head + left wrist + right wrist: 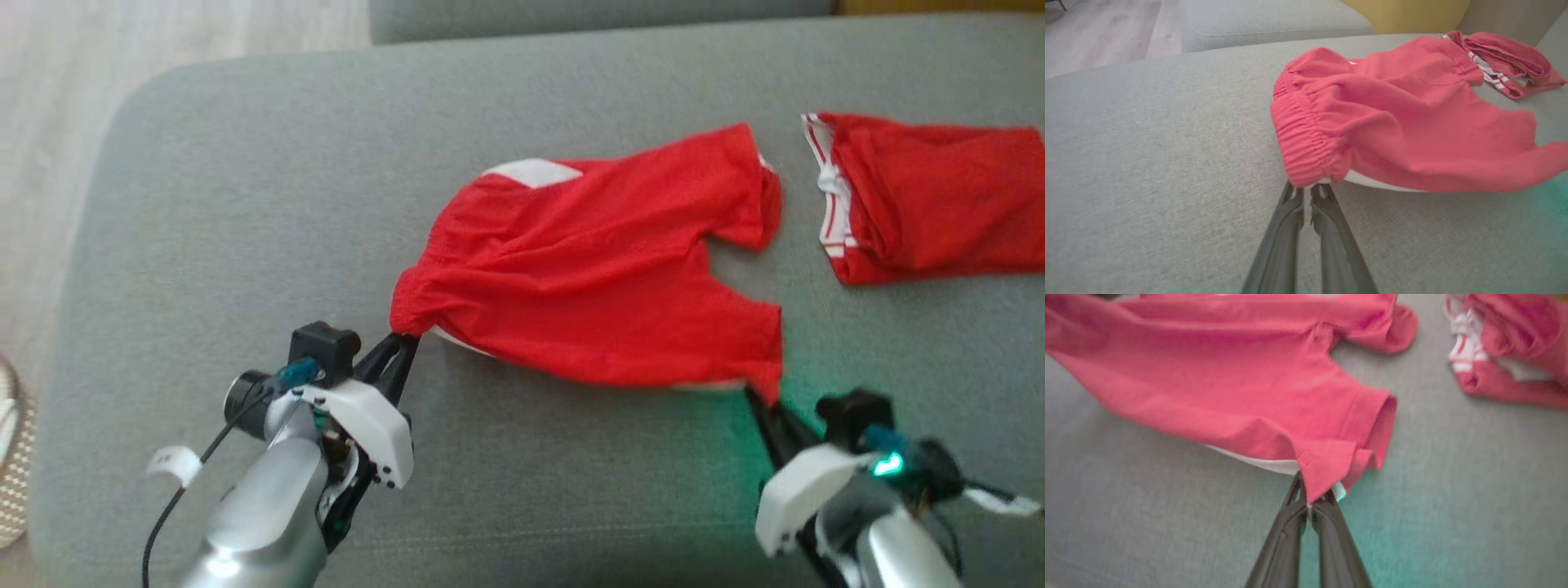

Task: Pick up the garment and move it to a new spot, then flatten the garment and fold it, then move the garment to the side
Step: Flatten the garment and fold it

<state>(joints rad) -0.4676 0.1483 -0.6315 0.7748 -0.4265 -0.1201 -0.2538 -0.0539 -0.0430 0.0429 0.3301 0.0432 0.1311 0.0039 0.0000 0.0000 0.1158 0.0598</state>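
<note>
Jaws clamped: left gripper [406,341] on the waistband [1306,151] of the red shorts [588,269], right gripper [757,398] on a leg hem [1372,433]. I'd lift both evenly, cloth taut.

Bare grey cushion [245,204] spans the left half and the bottom centre of the head view. The red shorts [596,269] take up the middle; a second red garment [931,196] blocks the upper right, a narrow bare strip between them.
</note>
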